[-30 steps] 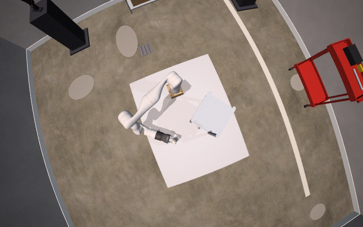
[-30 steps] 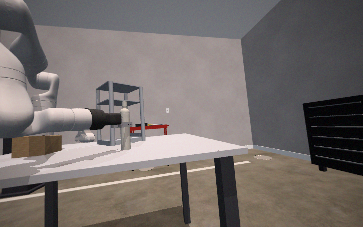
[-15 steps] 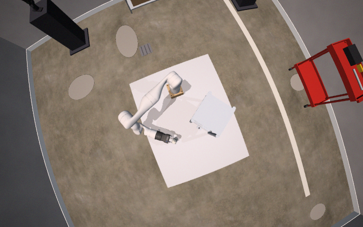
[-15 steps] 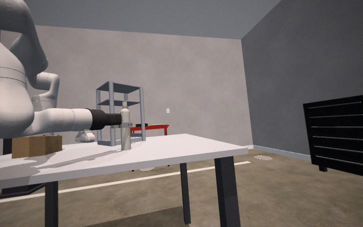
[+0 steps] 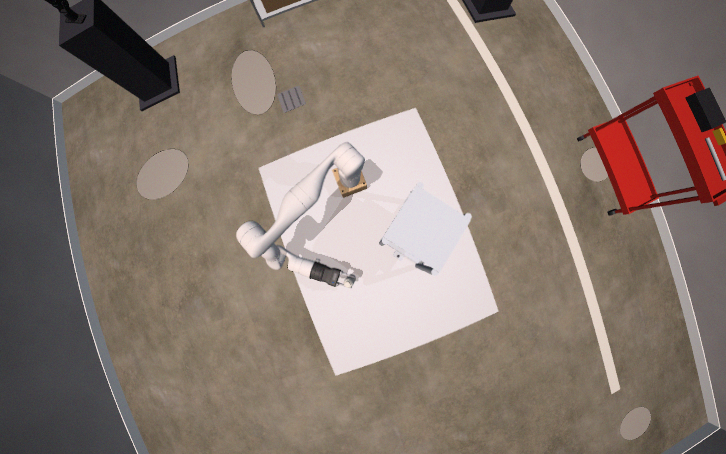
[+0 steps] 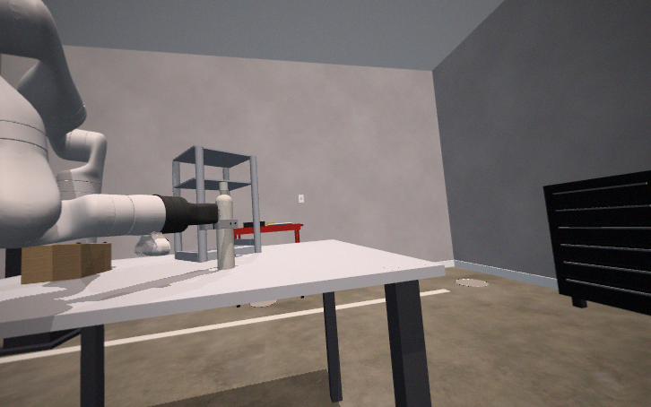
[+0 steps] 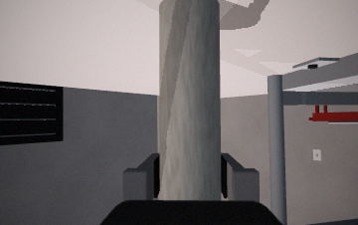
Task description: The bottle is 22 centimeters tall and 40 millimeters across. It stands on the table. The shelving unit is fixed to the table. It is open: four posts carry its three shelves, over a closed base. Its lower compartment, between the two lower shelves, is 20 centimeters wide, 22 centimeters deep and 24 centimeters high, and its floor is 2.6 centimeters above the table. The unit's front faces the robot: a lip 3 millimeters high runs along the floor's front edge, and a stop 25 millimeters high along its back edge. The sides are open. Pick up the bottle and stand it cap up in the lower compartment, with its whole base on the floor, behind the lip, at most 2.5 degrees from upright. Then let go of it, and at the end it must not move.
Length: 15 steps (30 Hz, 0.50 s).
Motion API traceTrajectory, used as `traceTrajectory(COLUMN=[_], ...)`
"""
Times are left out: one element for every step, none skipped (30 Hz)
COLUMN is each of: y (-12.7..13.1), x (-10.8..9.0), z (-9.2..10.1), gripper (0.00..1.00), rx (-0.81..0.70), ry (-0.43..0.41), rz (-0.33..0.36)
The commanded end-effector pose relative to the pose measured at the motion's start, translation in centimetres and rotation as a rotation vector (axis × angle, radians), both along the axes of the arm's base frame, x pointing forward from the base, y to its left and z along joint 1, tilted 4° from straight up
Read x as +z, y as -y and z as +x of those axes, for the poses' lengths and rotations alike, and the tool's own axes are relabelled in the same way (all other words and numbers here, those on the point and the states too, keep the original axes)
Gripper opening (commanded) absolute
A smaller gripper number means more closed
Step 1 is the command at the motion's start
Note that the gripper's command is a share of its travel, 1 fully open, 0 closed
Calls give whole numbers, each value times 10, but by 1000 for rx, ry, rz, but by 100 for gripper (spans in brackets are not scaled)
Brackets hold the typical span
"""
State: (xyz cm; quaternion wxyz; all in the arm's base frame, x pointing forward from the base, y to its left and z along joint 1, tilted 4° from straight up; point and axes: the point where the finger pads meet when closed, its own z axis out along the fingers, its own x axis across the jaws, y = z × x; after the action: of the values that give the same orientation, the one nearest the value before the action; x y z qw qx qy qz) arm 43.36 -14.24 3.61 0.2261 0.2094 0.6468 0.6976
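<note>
Between its two fingers the pincer (image 6: 225, 224) clamped the bottle (image 6: 224, 229) about mid-height — partly closed, pads against both sides. That bottle stood upright, cap up, on the table (image 6: 307, 268) — in front of the shelving unit (image 6: 199, 201), outside its lower compartment

Matt grey bottle (image 6: 224, 225), smooth white table (image 6: 307, 268), dull metal-looking shelving unit (image 6: 200, 201), wood-toned base block (image 6: 65, 261)

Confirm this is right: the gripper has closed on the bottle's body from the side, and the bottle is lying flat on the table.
Not quite. The gripper has closed on the bottle from the side, but the bottle stands upright on the table, cap up, as the exterior view shows.
</note>
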Motion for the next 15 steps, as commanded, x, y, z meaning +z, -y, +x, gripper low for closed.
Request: traceTrajectory(y=[0,0,0,0,0,-1,-2,-3,-2,-2,-2,-2,-2,-2,-2], x=[-4,-4,-4,-3,-2,0,2,4,6,9,12,15,18,18,18], z=[-1,-1,-1,-1,-1,-1,-2,-2,-2,-3,-3,-3,-3,-3,-3], gripper=[0,0,0,0,0,0,0,0,0,0,0,0,0,0,0], rx=[3,3,3,3,3,4,6,6,6,6,6,6,6,6,6], ry=[1,1,1,1,1,0,-1,-1,-1,-1,-1,-1,-1,-1,-1], rz=[-13,-13,-13,-13,-13,-11,-8,-7,-7,-7,-7,-7,-7,-7,-7])
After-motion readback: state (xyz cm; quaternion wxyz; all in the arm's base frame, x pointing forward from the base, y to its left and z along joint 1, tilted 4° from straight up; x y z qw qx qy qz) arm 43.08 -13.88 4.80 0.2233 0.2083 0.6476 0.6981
